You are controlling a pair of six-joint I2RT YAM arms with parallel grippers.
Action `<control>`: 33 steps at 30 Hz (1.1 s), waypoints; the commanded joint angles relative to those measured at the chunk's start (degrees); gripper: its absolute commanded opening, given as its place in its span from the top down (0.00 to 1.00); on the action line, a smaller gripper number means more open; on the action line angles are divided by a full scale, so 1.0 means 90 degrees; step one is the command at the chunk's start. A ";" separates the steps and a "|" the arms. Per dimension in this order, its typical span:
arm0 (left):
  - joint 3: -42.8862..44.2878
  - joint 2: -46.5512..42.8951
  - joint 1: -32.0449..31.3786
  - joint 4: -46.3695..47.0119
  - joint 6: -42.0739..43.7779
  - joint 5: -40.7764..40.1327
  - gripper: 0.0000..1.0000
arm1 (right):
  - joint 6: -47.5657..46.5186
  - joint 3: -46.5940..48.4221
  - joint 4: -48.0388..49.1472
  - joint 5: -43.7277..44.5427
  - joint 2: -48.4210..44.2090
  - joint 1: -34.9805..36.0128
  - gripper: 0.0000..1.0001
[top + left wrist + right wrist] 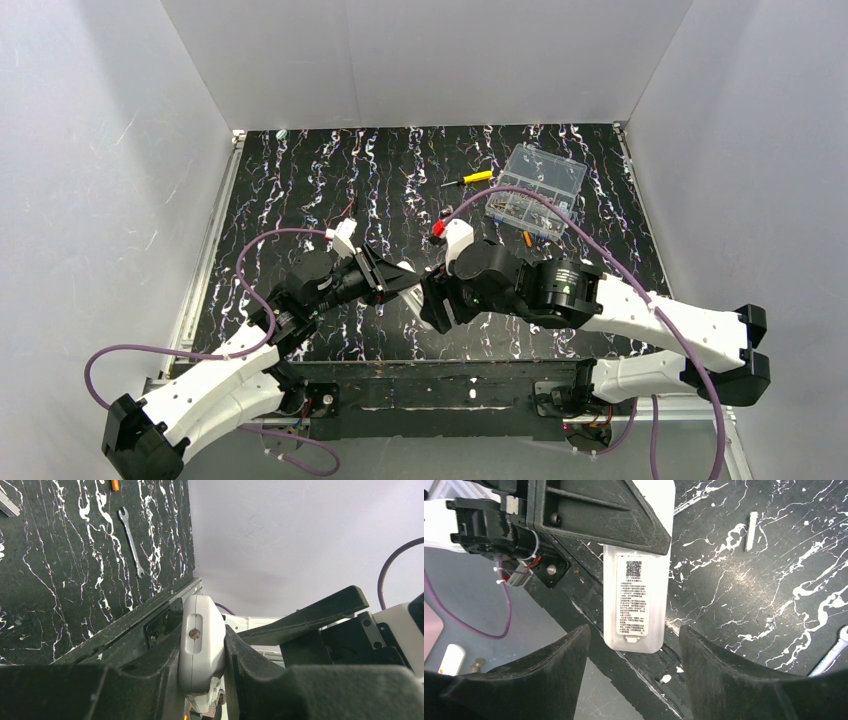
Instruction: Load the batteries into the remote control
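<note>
The white remote control [634, 600] hangs in the air over the table's near edge, with my left gripper [202, 655] shut on it. In the right wrist view its back faces me, showing a printed label and a small latch tab. In the left wrist view I see it end-on [200, 640], pinched between the black fingers. My right gripper [631, 680] is open, one finger on each side of the remote's free end without touching it. From above, both grippers meet near the front centre [425, 285]. One orange battery [527, 238] lies on the mat near the clear box, and also shows in the left wrist view [115, 484].
A clear compartment box [535, 190] stands at the back right, with a yellow-handled screwdriver [468, 179] to its left. A small wrench [131, 540] lies on the black marbled mat. A short white strip [751, 530] lies on the mat beyond the remote. White walls enclose the table.
</note>
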 commanded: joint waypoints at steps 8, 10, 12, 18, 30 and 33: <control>0.0077 -0.0052 -0.0024 0.0297 0.0053 0.0044 1.00 | -0.0107 0.0174 0.0442 0.0586 0.0184 0.0126 0.39; 0.0069 -0.0046 -0.0021 0.0322 0.0043 0.0045 1.00 | -0.0136 0.0174 0.0434 0.0568 0.0204 0.0128 0.40; 0.0038 -0.0055 -0.0020 0.0359 0.0034 0.0035 1.00 | -0.0151 0.0165 0.0428 0.0537 0.0218 0.0133 0.41; -0.0005 -0.0085 -0.0019 0.0371 0.0024 0.0010 1.00 | -0.0174 0.0125 0.0424 0.0481 0.0276 0.0138 0.43; -0.0028 -0.0085 -0.0018 0.0428 0.0014 -0.0015 1.00 | -0.0182 0.0086 0.0433 0.0422 0.0365 0.0138 0.51; -0.0039 -0.0085 -0.0017 0.0431 0.0008 -0.0015 1.00 | -0.0181 0.0076 0.0423 0.0411 0.0375 0.0138 0.54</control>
